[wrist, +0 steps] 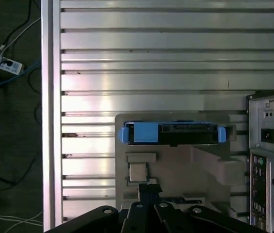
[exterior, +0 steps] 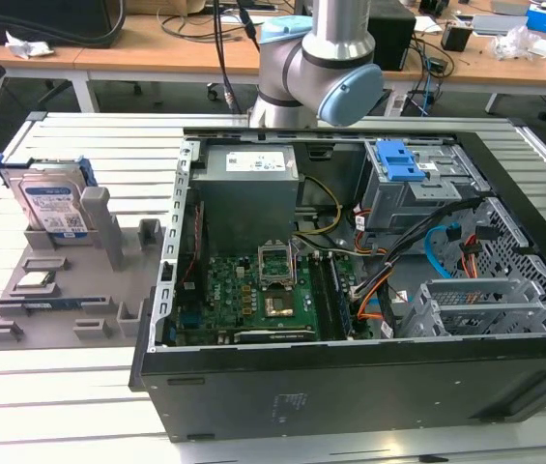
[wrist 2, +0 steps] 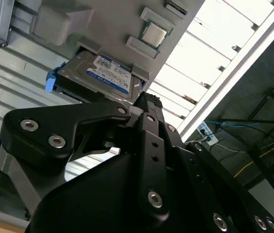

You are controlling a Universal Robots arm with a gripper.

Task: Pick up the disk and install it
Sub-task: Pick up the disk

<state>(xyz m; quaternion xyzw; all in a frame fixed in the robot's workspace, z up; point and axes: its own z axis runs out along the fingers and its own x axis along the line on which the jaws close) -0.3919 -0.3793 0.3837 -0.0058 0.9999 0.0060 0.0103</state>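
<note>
Tool (wrist: 149, 186), pressed together and empty, hangs above the disk (wrist: 175, 134), well apart.

I see open black computer case (exterior: 330, 387) on slatted aluminium table (exterior: 41, 406), grey plastic fixture tray (exterior: 89, 285) just beside it.

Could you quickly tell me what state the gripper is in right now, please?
Gripper: closed and empty; the disk sits apart in its gray holder.

Disk (exterior: 52, 205) upright in tray (exterior: 79, 285) beside computer case (exterior: 350, 387)
</note>
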